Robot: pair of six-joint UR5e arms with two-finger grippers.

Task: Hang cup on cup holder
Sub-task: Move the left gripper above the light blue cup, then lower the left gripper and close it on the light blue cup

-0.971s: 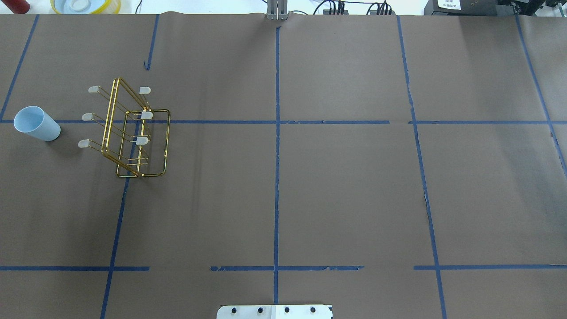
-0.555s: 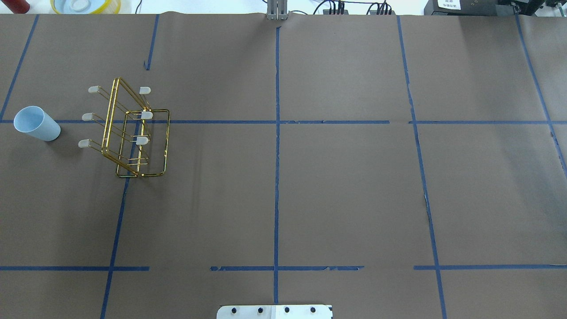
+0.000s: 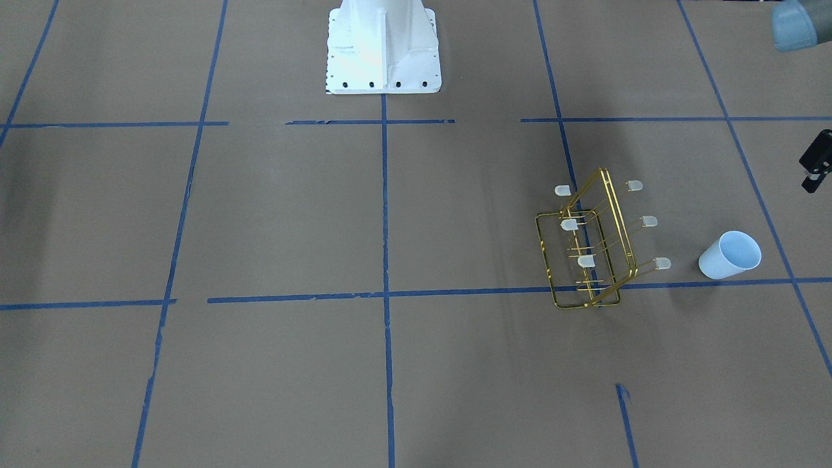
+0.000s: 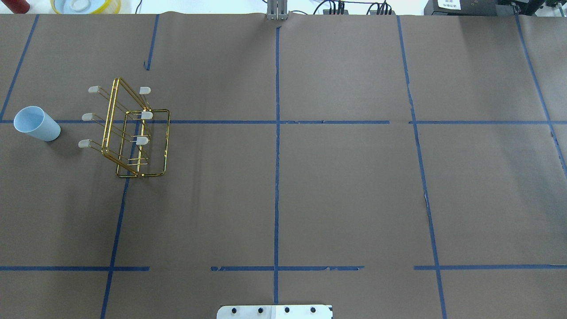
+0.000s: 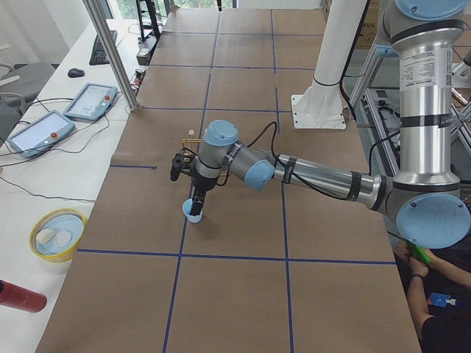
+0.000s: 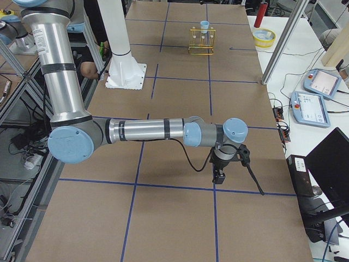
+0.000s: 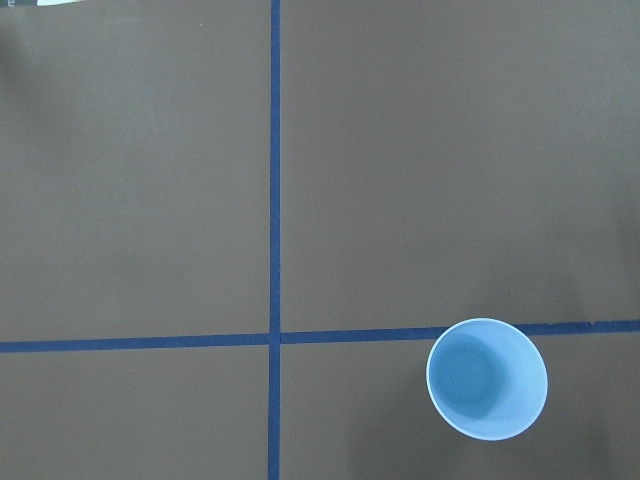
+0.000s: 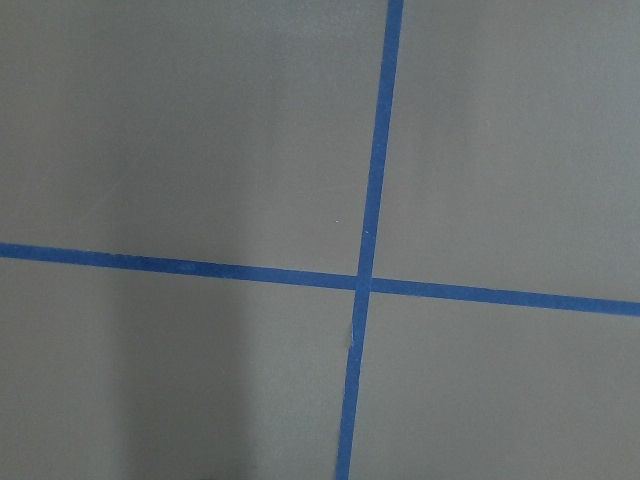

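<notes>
The pale-blue cup point(image 4: 36, 124) stands upright, mouth up, at the table's far left, apart from the gold wire cup holder point(image 4: 109, 119), whose prongs are bare. In the front-facing view the cup point(image 3: 729, 255) stands right of the holder point(image 3: 619, 221). The left wrist view looks down into the cup point(image 7: 487, 378). In the exterior left view my left gripper point(image 5: 196, 207) hangs just over the cup point(image 5: 191, 215); I cannot tell whether it is open. My right gripper point(image 6: 220, 173) hovers low over bare table far from both; its state is unclear.
Brown paper with blue tape lines covers the table. The white robot base point(image 3: 382, 45) stands at the near edge. A yellow bowl point(image 4: 84, 5) and a red object lie beyond the far-left edge. Tablets and cables lie on the side bench point(image 5: 51, 125).
</notes>
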